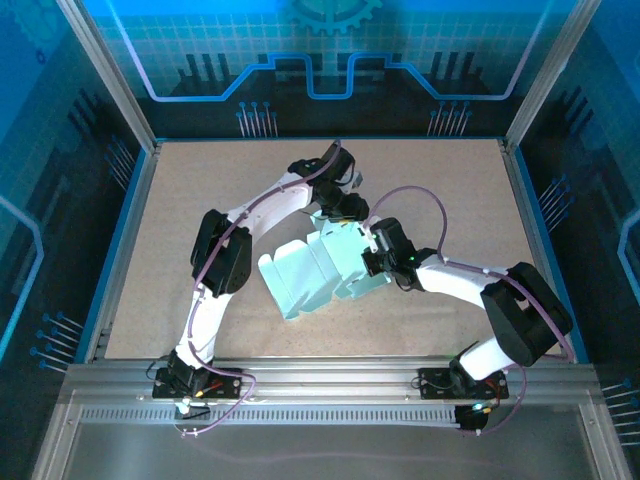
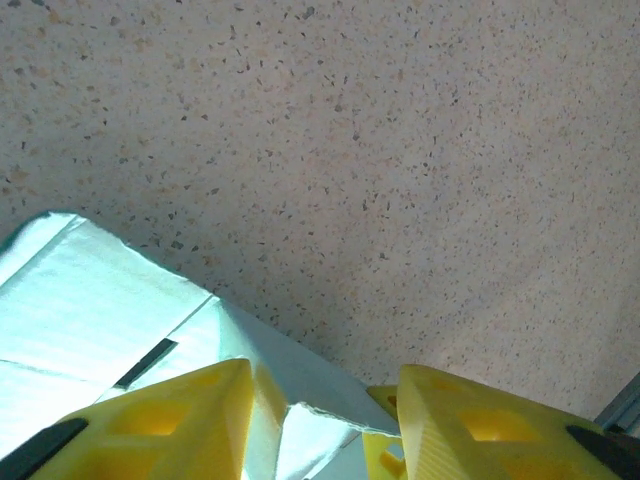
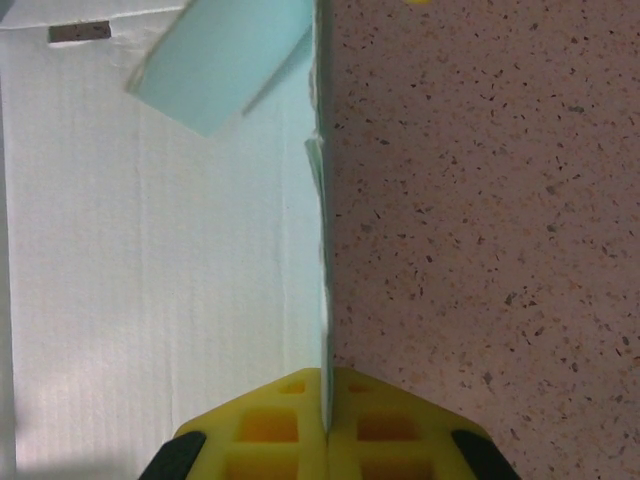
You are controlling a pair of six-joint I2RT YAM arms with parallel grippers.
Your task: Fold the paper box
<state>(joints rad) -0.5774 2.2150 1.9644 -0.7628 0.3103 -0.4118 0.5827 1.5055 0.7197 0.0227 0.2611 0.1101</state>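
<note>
The paper box [image 1: 310, 275] is a pale light-blue card piece lying partly folded mid-table, with panels and flaps raised. My left gripper [image 1: 345, 213] is at its far edge. In the left wrist view the yellow fingers [image 2: 180, 420] stand apart, and a raised flap of the box [image 2: 100, 300] reaches into the gap of the left gripper [image 2: 325, 385]. My right gripper [image 1: 372, 262] is at the box's right side. In the right wrist view the right gripper [image 3: 327, 378] is shut on the thin upright edge of a box [image 3: 160, 250] wall.
The speckled beige table [image 1: 200, 200] lies open around the box. Blue walls and metal frame posts [image 1: 120, 90] enclose the workspace. Both arm bases sit on the rail [image 1: 320, 385] at the near edge.
</note>
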